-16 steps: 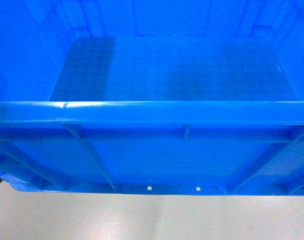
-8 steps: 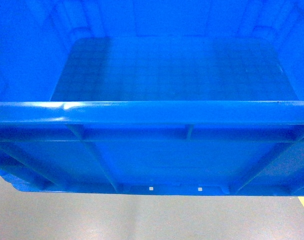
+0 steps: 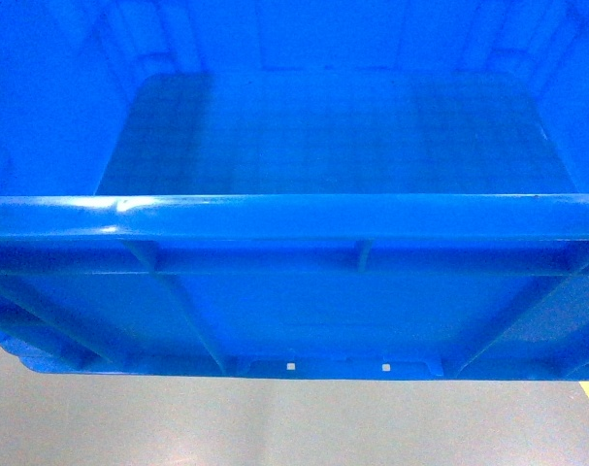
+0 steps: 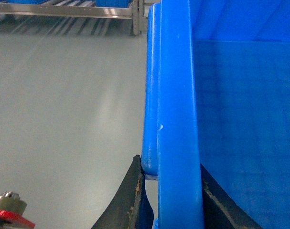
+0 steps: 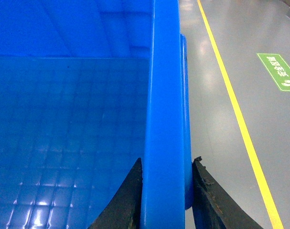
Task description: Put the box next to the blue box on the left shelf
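The box (image 3: 333,136), a large bright-blue crate, fills the head view with its open top toward me, and its near rim (image 3: 294,218) runs across the middle. It hangs above the grey floor. My left gripper (image 4: 169,164) is shut on the box's left rim (image 4: 176,95), one black finger (image 4: 135,191) on the outside. My right gripper (image 5: 167,162) is shut on the right rim (image 5: 164,86). Far ahead in the left wrist view stands the left shelf (image 4: 63,12), grey rails, with a blue box (image 4: 113,2) on it at the frame's top edge. Neither gripper shows in the head view.
Grey floor (image 4: 63,119) stretches between me and the shelf. A yellow floor line (image 5: 230,105) and a green floor sign (image 5: 277,71) lie to the right of the box. A red-and-metal part (image 4: 8,217) shows at the lower left of the left wrist view.
The floor under the box has shifted, going from pale to grey, and a yellow line has come into view at the lower right. The box keeps its place in the head view.
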Controlling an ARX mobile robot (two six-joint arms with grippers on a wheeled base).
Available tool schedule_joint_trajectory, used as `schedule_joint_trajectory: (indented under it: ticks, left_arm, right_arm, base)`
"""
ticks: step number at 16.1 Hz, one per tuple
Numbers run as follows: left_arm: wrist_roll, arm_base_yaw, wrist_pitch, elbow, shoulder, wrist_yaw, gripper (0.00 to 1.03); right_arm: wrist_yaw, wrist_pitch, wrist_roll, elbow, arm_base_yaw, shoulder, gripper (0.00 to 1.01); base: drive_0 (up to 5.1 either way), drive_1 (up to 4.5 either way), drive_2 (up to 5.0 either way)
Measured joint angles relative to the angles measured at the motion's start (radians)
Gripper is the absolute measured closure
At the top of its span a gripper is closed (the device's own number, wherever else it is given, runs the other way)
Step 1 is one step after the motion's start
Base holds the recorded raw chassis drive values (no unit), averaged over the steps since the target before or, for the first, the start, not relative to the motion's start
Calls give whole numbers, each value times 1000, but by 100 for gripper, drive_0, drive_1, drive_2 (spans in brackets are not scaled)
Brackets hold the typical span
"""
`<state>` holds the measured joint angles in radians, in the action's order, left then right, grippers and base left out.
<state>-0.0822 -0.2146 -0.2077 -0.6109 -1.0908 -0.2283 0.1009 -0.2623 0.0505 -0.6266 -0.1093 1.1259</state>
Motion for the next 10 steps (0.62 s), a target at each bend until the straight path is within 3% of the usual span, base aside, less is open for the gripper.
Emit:
schedule_joint_trajectory:
  ticks: [10]
  left_arm:
    - [0,0,-3,0,0,0,85]
  right_arm:
    - [0,-1,0,0,0,-1,80]
  base:
    - [-1,401,-402]
